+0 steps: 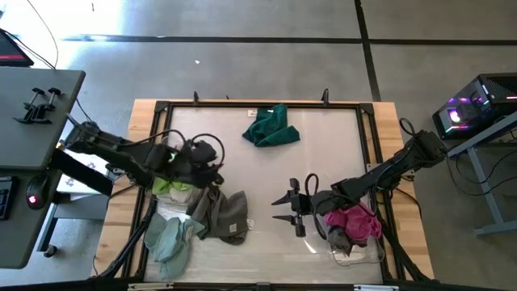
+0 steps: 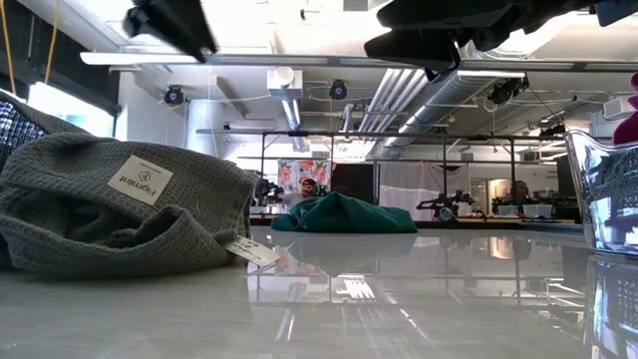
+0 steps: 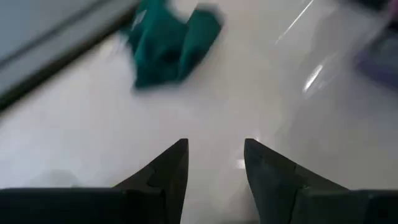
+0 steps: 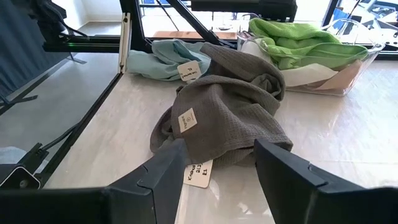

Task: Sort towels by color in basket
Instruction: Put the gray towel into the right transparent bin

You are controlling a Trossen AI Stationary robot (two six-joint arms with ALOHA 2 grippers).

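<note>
A dark green towel (image 1: 271, 126) lies crumpled near the table's far edge, also visible in the left wrist view (image 3: 168, 46). A grey towel (image 1: 227, 214) with white tags and a pale teal towel (image 1: 170, 239) lie heaped near the near-left corner. A lime green towel (image 4: 305, 37) sits on white and pale pink ones in the left clear basket (image 1: 175, 194). A magenta towel (image 1: 354, 223) fills the right clear basket (image 1: 355, 255). My left gripper (image 1: 212, 168) is open above the table beside the left basket. My right gripper (image 1: 289, 208) is open and points left at the grey towel (image 4: 230, 106).
A black frame (image 1: 258, 103) runs around the white work surface on the wooden table. Bare surface lies between the grey towel and the right gripper, and in the middle of the table. In the low view the right basket's wall (image 2: 603, 189) stands at the right.
</note>
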